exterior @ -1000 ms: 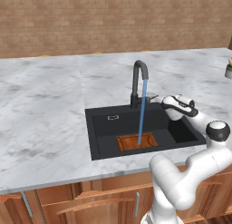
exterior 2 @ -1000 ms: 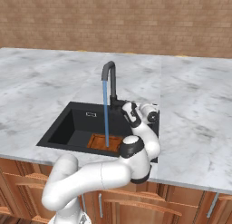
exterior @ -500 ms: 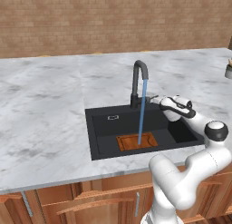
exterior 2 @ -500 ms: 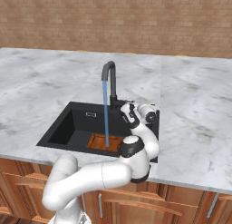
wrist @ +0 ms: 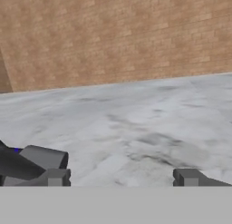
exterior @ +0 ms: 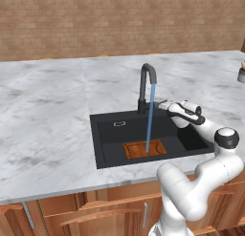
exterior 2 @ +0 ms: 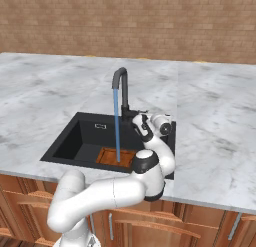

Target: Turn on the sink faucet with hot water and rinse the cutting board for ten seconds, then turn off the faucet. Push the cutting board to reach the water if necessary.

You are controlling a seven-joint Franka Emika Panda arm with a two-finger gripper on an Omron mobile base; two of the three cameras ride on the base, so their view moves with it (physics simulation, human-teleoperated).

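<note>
With water (exterior: 150,118) running from the faucet (exterior: 146,87) onto the stiff, wet, likely slippery board (exterior: 144,149) lying flat near the sink's (exterior: 107,144) front edge, the end effector (exterior: 165,106), fingers apart, hovered beside the tap's base lever, best nudged there

The sink (exterior: 107,144) is sitting recessed in the bench (exterior: 48,115), with the sink faucet (exterior: 145,87) standing at its back rim. The water (exterior: 150,118) is falling from the spout onto the cutting board (exterior: 136,149), which is lying flat in the basin toward its front. The end effector (exterior: 165,105) is hovering just right of the faucet's base, by the lever.
</note>
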